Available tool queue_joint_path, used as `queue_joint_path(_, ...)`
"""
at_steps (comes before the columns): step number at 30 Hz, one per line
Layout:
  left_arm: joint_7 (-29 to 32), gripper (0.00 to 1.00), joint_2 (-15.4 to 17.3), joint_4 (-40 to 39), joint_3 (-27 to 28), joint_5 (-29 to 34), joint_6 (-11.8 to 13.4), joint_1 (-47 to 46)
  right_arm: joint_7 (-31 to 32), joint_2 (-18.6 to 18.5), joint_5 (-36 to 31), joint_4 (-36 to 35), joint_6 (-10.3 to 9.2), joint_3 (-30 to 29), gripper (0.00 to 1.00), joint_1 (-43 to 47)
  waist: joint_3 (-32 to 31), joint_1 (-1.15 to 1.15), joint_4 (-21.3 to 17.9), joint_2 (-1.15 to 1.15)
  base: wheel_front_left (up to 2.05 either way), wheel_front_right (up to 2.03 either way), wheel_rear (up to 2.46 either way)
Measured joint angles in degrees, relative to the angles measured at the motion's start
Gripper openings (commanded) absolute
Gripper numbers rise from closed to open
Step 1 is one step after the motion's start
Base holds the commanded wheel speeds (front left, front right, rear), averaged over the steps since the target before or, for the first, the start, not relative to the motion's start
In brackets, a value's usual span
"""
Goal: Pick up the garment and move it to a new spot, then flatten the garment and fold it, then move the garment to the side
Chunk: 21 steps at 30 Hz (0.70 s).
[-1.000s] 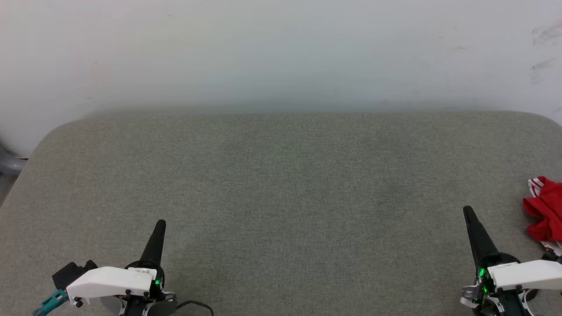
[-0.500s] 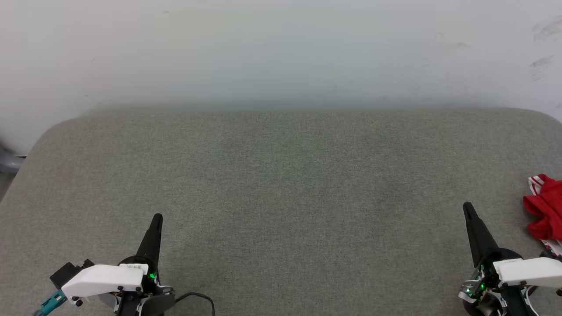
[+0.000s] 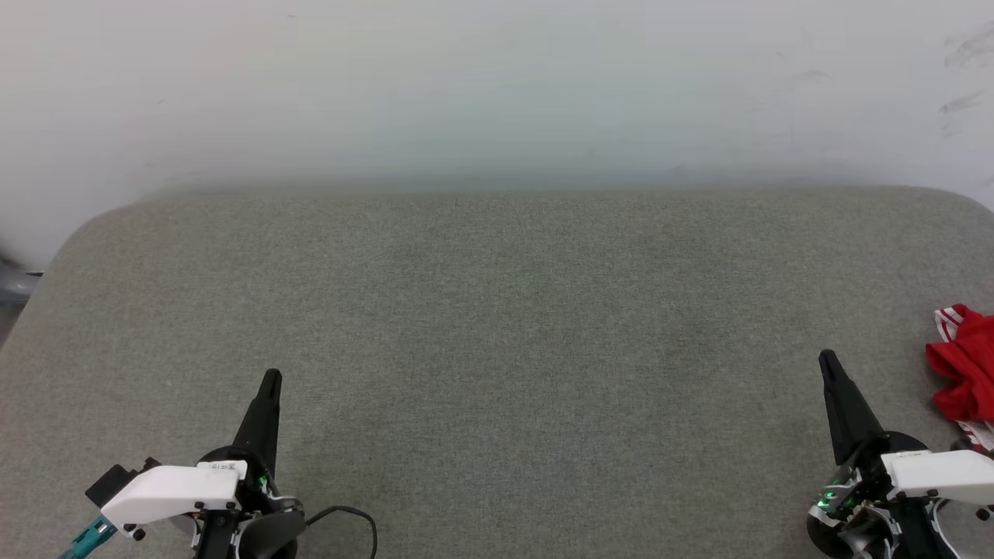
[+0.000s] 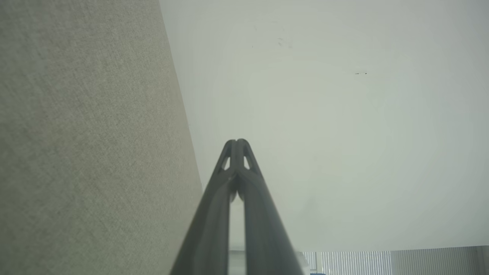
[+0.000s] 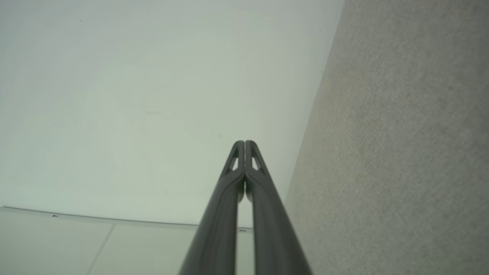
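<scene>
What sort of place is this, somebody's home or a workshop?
Probably an indoor test room or lab: a bare pale wall with scuff marks, a wide grey fabric-covered surface before it, and one crumpled red garment lying on it at the right.

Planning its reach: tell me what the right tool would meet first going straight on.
Likely the white wall, depth unclear. The right tool, shut, points along the grey surface; the garment lies to its right.
</scene>
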Motion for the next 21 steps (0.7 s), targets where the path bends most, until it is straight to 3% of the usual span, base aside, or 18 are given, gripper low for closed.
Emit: queue_joint_path(21,0.54,0.00,-0.16,0.09,0.48,-2.07,-0.43,-0.34,0.18,0.00,2.32,0.58,0.00,0.00,0.00,-0.34,0.20,0.00,-0.06,0.00,0.00,0.00,0.00)
